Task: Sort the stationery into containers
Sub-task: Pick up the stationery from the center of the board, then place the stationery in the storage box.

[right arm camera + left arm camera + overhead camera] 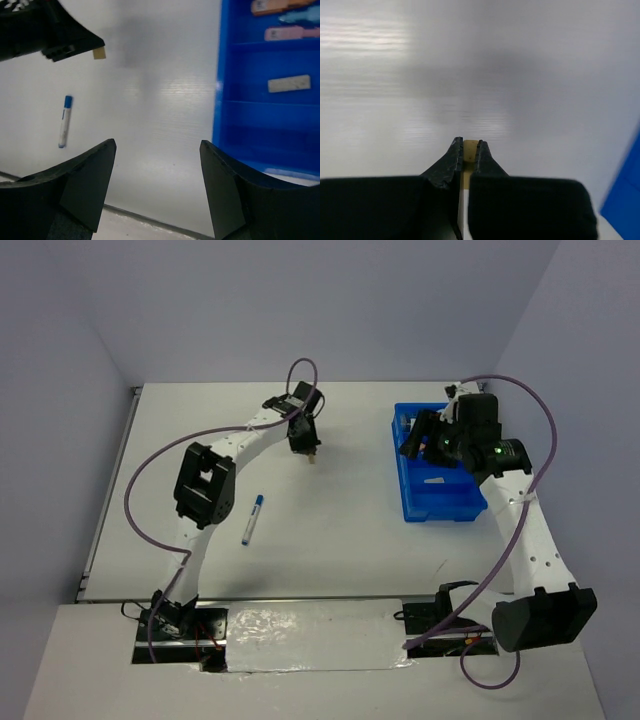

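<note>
White plastic shells clad the left arm (240,440), which climbs from its base at the near edge, folds at a black elbow and stretches toward 2 o'clock over the table (340,550), a matt white board with a faint ribbed grain; at 7 o'clock from its wrist lies the pen (252,519), a slim white barrel with a blue cap, flat on the board and well apart from everything else; the left gripper (311,452) points downward over the table's middle, its black tapered fingers pinched tight on the tan stub (470,149), a small squarish block whose pale end shows between the tips; at 3 o'clock from it sits the tray (405,495), glossy bright blue plastic, rectangular, split by low walls into compartments in a row; one compartment holds the orange piece (272,6), the pale blue piece (300,17) and the pink piece (290,33), capsule-shaped, lying side by side; the next holds the grey stub (289,83), flat and oblong; the right arm (520,525), white too, arches from its base toward 11 o'clock; the right gripper (157,145) hangs over the tray's left wall, its broad black fingers spread wide with nothing between them.
</note>
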`<state>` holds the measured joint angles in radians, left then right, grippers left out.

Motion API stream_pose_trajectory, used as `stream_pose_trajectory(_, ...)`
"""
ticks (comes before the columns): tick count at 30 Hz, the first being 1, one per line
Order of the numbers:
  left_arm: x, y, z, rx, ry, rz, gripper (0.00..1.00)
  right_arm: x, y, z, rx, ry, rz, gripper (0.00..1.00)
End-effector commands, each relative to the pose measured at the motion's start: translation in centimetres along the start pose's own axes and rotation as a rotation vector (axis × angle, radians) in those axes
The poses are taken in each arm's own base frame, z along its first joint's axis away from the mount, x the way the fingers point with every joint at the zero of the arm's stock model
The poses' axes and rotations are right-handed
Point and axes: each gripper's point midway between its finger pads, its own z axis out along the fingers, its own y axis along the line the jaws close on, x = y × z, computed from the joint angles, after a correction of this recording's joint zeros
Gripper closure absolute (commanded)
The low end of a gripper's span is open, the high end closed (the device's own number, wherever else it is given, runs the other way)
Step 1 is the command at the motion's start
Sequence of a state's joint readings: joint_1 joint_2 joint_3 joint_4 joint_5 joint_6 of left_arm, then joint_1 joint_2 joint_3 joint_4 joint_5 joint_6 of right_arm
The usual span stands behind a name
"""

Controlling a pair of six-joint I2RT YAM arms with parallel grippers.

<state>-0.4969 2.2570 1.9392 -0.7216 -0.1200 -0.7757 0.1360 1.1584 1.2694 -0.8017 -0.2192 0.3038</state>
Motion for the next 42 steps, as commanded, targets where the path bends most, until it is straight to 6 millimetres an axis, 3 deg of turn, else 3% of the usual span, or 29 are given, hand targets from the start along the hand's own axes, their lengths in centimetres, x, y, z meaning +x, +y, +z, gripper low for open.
stream_pose_trajectory(1,-1.6,-8.9,-3.8,0.278,-0.08,0.094,1.0,-1.1,-2.3,-1.7,0.05,-0.026,0.077,0.24)
stream_pose_trajectory(4,-1.9,-15.0,-7.1,0.523,-0.145,0.151,1.0,-1.9,-2.7,-3.1,0.086,-0.07,0.113,0.24)
stream_pose_trajectory(8,-0.1,-22.3,-11.3,0.805,-0.195,0.254,1.0,-2.6,-2.4,-5.1,0.106,-0.138,0.158,0.24)
stream_pose_trajectory(14,1.3,-29.7,-15.3,1.115,-0.242,0.22,1.0,-2.2,-3.5,-9.5,0.209,-0.288,0.294,0.24)
stream_pose_trajectory(15,1.4,-30.5,-15.4,1.135,-0.244,0.221,1.0,-1.8,-3.3,-10.1,0.205,-0.295,0.304,0.24)
stream_pose_trajectory(16,2.8,-31.4,-13.7,1.137,-0.211,0.221,0.98,-1.7,-3.2,-10.4,0.198,-0.303,0.32,0.24)
stream_pose_trajectory(17,2.3,-32.6,-15.3,1.18,-0.242,0.222,0.96,-1.5,-3.0,-10.7,0.189,-0.31,0.324,0.24)
stream_pose_trajectory(19,3.2,-33.9,-14.5,1.204,-0.262,0.22,0.87,-1.0,-2.4,-11.1,0.155,-0.317,0.34,0.24)
stream_pose_trajectory(21,3.6,-34.4,-13.8,1.207,-0.276,0.211,0.84,-0.4,-2.1,-11.2,0.13,-0.312,0.346,0.24)
stream_pose_trajectory(22,4.1,-34.6,-12.3,1.199,-0.263,0.201,0.83,-0.3,-2.0,-11.3,0.126,-0.315,0.355,0.24)
stream_pose_trajectory(24,4.1,-35.1,-12.0,1.218,-0.269,0.187,0.83,-0.1,-2.2,-12.0,0.135,-0.336,0.357,0.24)
stream_pose_trajectory(25,4.8,-35.2,-10.7,1.21,-0.256,0.187,0.81,-0.1,-2.2,-12.3,0.142,-0.342,0.352,0.24)
stream_pose_trajectory(29,6.0,-35.8,-9.4,1.206,-0.256,0.194,0.74,-0.4,-2.0,-13.3,0.143,-0.364,0.335,0.24)
stream_pose_trajectory(32,6.8,-35.9,-8.1,1.177,-0.252,0.19,0.66,-0.6,-1.4,-14.2,0.115,-0.394,0.334,0.24)
stream_pose_trajectory(34,7.0,-35.7,-7.3,1.159,-0.247,0.185,0.51,-0.6,-1.3,-14.7,0.112,-0.404,0.329,0.24)
stream_pose_trajectory(39,5.8,-36.4,-9.4,1.187,-0.292,0.172,0.19,-0.7,-1.0,-15.8,0.109,-0.418,0.298,0.24)
stream_pose_trajectory(42,5.0,-37.1,-12.5,1.233,-0.33,0.179,0.12,-0.8,-1.0,-15.7,0.107,-0.417,0.294,0.24)
